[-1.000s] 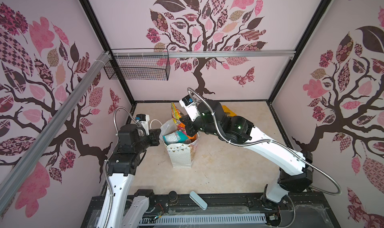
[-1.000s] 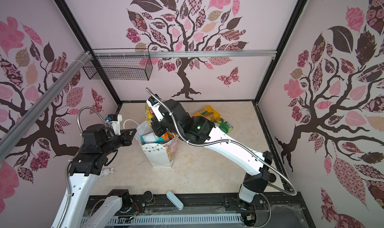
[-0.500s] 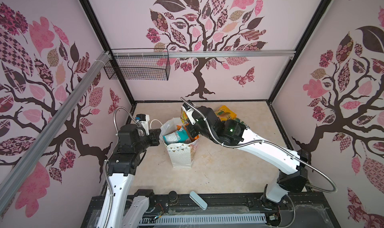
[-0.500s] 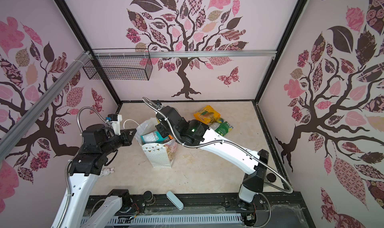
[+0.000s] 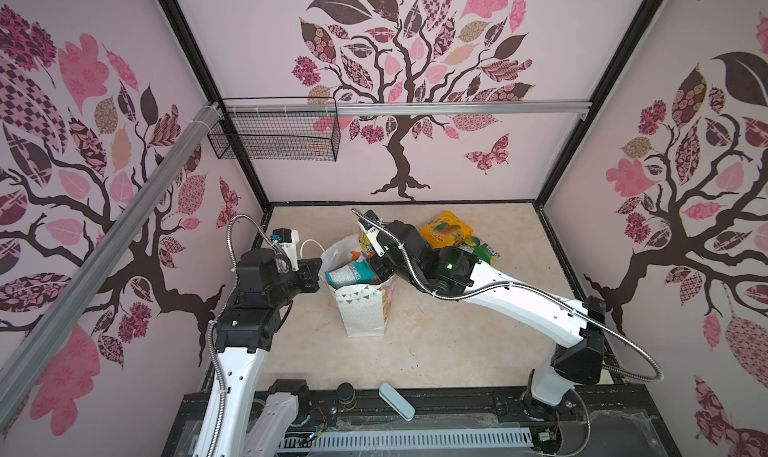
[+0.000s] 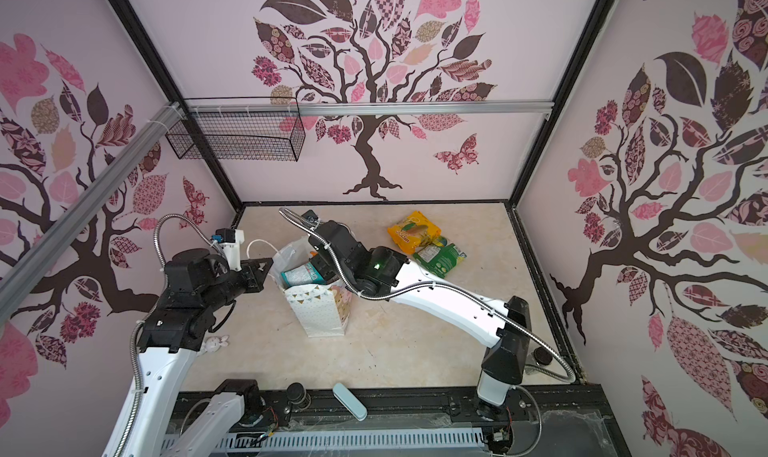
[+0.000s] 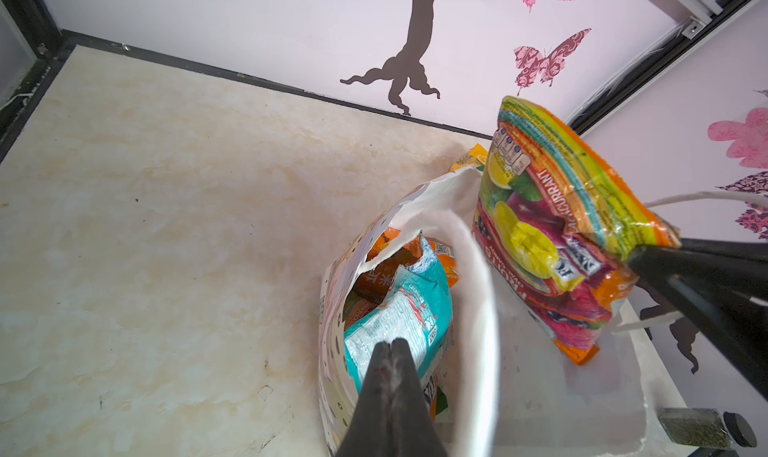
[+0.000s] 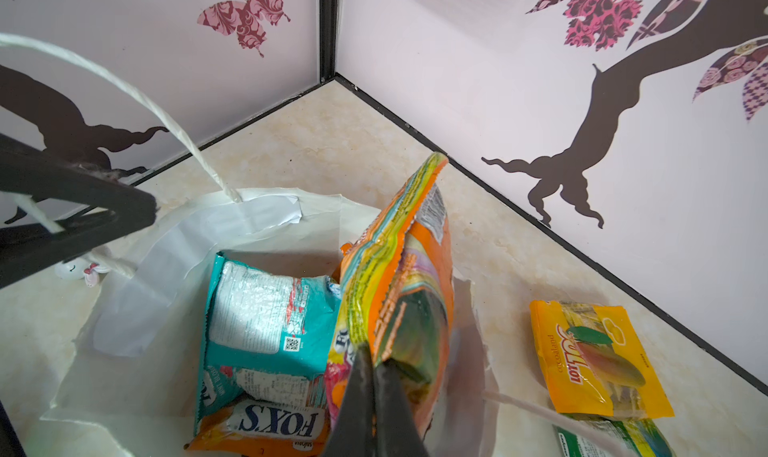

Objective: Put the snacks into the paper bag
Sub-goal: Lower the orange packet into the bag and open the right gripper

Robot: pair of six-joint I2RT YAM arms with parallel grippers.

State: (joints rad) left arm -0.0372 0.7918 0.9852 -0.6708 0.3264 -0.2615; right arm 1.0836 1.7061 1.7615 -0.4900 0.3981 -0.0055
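The white paper bag (image 5: 361,309) (image 6: 320,313) stands mid-table, mouth open. My right gripper (image 8: 374,355) (image 7: 636,255) is shut on the multicolour FOX'S packet (image 8: 395,268) (image 7: 540,226) (image 5: 365,238), which stands on edge at the bag's mouth beside a teal packet (image 8: 266,309) (image 7: 399,309) (image 5: 347,274). An orange FOX'S packet (image 8: 270,430) lies under the teal one. My left gripper (image 7: 390,342) (image 5: 318,268) (image 8: 151,213) is shut at the bag's left rim, with the white cord handle (image 8: 166,114) looped around its fingers. A yellow packet (image 5: 444,230) (image 8: 598,359) and a green packet (image 5: 482,253) (image 6: 440,259) lie behind my right arm.
A black wire basket (image 5: 274,141) hangs on the back wall at the left. At the front edge lie a pale blue case (image 5: 397,401) and a small black-lidded jar (image 5: 345,392). A tiny white toy (image 6: 216,342) sits by the left arm.
My right arm has come down and stretched toward the bag, carrying the multicolour packet from above the bag to its mouth. The left arm and the bag have stayed put.
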